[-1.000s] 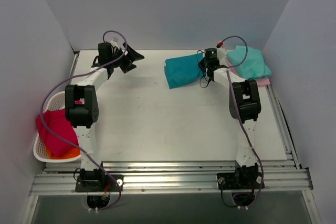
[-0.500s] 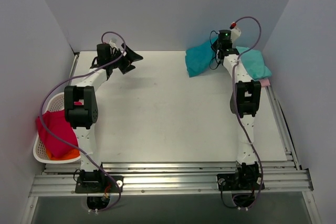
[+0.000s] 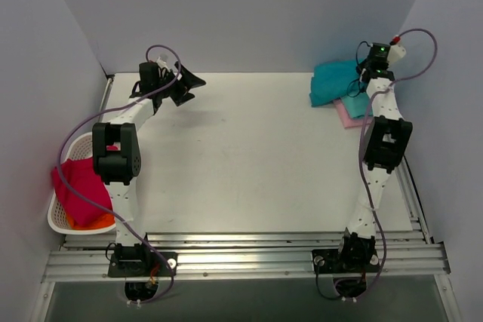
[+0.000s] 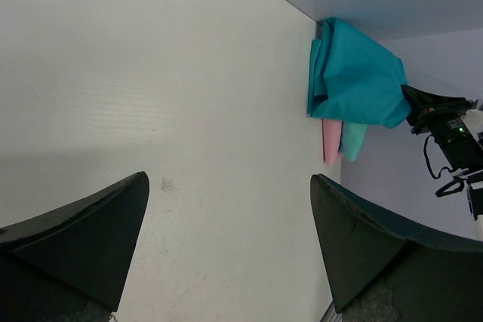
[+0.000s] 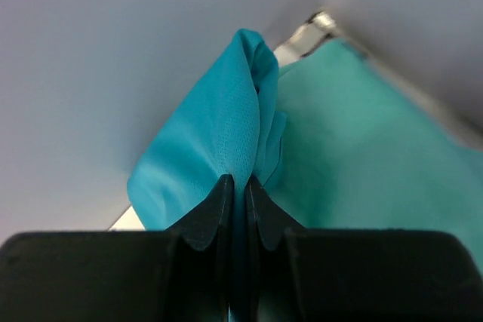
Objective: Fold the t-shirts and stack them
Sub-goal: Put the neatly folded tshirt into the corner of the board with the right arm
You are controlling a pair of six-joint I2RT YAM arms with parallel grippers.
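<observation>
Right pincer (image 5: 235, 182) is clamped tight on a bunched fold of the teal-blue t-shirt (image 5: 219, 133), with cloth pinched between the two black fingers and the shirt spilling out past the tips. The right arm is stretched out to the far right corner of the worktop (image 3: 249, 164), close to the back wall (image 3: 241, 13).

The teal-blue shirt sits at that corner, over the other two. The mint-green t-shirt (image 5: 362, 141) lies flat just beside and under it. The pink t-shirt (image 3: 347, 116) is at the bottom, with its near-left corner poking out onto the worktop. From the left wrist view the teal one overlaps both (can't tell if it rests on them or hangs just above).

Left pincer (image 3: 189, 84) is at the far left of the worktop with its jaws spread wide and nothing between them. It is well apart from the shirts, and in its own camera there is only bare worktop under the fingers.

A white lattice basket (image 3: 56, 216) sits at the near left edge beside the left arm. It holds a red cloth (image 3: 79, 186) with a bit of orange cloth (image 3: 98, 222) showing under it.
</observation>
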